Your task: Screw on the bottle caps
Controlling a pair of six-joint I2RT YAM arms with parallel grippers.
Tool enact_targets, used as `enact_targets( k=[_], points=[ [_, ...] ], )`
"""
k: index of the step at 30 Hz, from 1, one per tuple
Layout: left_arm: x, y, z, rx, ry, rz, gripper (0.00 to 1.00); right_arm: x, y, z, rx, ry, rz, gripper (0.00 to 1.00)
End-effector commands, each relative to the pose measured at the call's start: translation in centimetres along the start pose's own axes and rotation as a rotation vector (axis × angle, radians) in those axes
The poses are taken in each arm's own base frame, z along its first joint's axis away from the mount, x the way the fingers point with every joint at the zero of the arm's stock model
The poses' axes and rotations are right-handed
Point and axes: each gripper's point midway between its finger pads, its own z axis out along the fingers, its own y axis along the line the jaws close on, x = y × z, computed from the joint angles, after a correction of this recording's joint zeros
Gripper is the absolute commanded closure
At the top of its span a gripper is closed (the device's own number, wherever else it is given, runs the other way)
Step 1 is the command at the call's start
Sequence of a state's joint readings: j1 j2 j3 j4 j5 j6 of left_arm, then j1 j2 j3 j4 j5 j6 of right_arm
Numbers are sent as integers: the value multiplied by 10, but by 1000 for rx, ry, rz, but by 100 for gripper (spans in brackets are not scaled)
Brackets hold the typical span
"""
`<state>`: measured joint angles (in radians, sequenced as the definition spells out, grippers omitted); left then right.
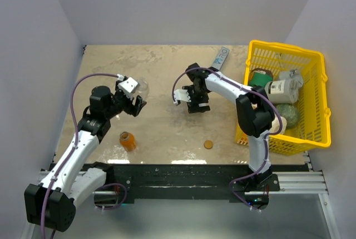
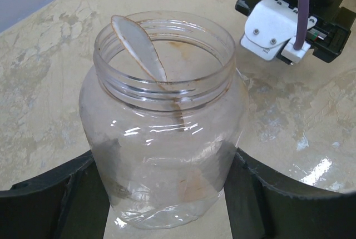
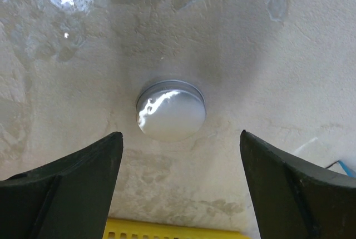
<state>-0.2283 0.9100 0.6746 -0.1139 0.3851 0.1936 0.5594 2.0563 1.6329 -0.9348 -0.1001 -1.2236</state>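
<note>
The clear bottle (image 2: 167, 116) is clamped upright in the left claw (image 2: 164, 155), well off to the left of the yellow basket (image 1: 289, 50), mouth uncapped. The silver cap (image 3: 171, 111) is lying flat on the worktop (image 3: 278, 39) between basket and clear bottle, and the right claw (image 3: 181, 135) is spread wide over it, not touching. The brownish cap (image 1: 208, 144) is sat near the basket's near-left corner, and the orange bottle (image 1: 128, 140) is further left.

both the left arm (image 1: 77, 149) and the right arm (image 1: 251, 118) are made of white links with black joints, and a thin purple cable (image 1: 76, 91) loops along each. the right gripper (image 1: 195, 104) carries a white housing (image 2: 270, 28) with two screws; its fingers (image 3: 61, 189) are black and wedge-shaped.
</note>
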Motion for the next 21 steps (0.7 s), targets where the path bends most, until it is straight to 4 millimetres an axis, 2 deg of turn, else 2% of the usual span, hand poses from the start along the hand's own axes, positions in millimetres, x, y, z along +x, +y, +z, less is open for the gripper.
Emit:
enact_targets(
  k=[1,21],
  points=[
    [-14,3,2,-5,-59,-2,100,-12,-3,1,47,-36,-60,12],
    [-13,3,6,5,-66,-28,100,-6,-10,6,101,-8,-67,24]
  ],
)
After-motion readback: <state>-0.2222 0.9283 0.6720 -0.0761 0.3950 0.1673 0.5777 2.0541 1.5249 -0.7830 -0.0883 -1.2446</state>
